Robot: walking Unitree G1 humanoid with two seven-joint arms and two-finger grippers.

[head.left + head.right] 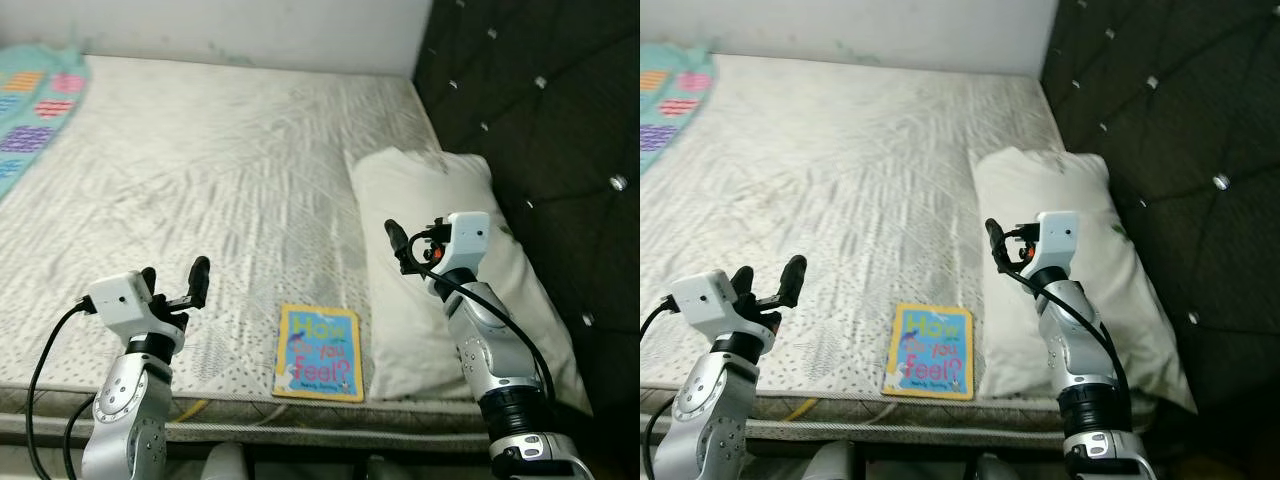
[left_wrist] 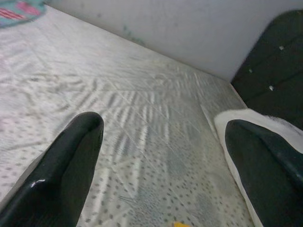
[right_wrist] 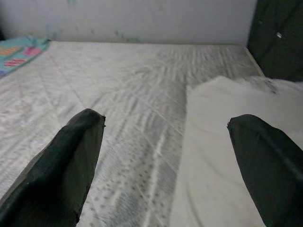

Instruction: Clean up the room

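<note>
On the mattress [image 1: 200, 170], both claws [image 1: 175, 285] [image 1: 415, 243] wide, empty; book [image 1: 318, 352] title partly illegible.

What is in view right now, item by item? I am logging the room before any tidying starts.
mattress: one, off-white with a grey pattern, bare, spanning the bed.
pillow: one, white, on the mattress against the headboard.
book: one, blue and yellow cover, flat near the mattress's front edge, beside the pillow.
blanket: one, teal with coloured patches, at the mattress's far left corner.
headboard: one, black, tufted with studs, along the right.
wall: white, behind the bed.
left gripper: black fingers, open, over the mattress's front edge, left of the book.
right gripper: black fingers, open, over the pillow.
</note>
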